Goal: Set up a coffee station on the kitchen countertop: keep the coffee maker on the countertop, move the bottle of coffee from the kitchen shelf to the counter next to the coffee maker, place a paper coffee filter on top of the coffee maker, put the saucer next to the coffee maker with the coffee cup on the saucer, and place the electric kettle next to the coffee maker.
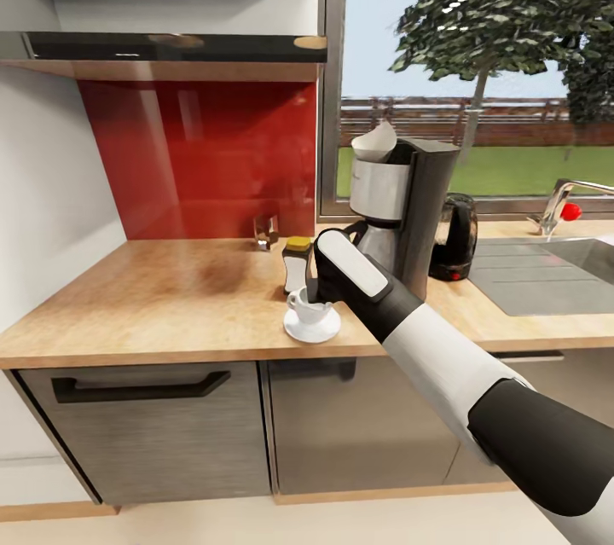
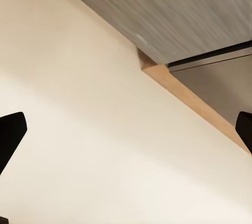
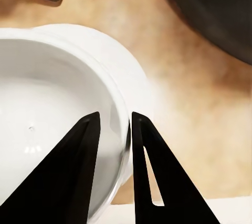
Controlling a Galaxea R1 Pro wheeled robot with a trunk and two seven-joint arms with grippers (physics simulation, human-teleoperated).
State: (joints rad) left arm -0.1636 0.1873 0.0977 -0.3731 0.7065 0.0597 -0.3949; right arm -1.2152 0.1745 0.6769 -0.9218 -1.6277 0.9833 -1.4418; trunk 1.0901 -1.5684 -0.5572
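Note:
The white coffee cup (image 1: 305,306) stands on the white saucer (image 1: 312,328) on the light wood kitchen countertop (image 1: 170,298), in front of the black coffee maker (image 1: 409,204). My right gripper (image 1: 314,296) reaches down onto the cup. In the right wrist view the right gripper (image 3: 114,119) is shut on the coffee cup (image 3: 58,113), one finger inside the rim and one outside. A white paper coffee filter (image 1: 375,141) sits on top of the coffee maker. The bottle of coffee (image 1: 296,262) stands just behind the cup. The electric kettle (image 1: 457,245) is on the maker's right. My left gripper (image 2: 126,129) hangs open above the floor.
A small brownish glass object (image 1: 266,231) stands by the red backsplash (image 1: 205,153). The steel sink (image 1: 546,272) and tap (image 1: 558,204) lie at the right. A dark slab (image 1: 162,46) overhangs the counter. Grey cabinet fronts (image 1: 162,434) run below the worktop.

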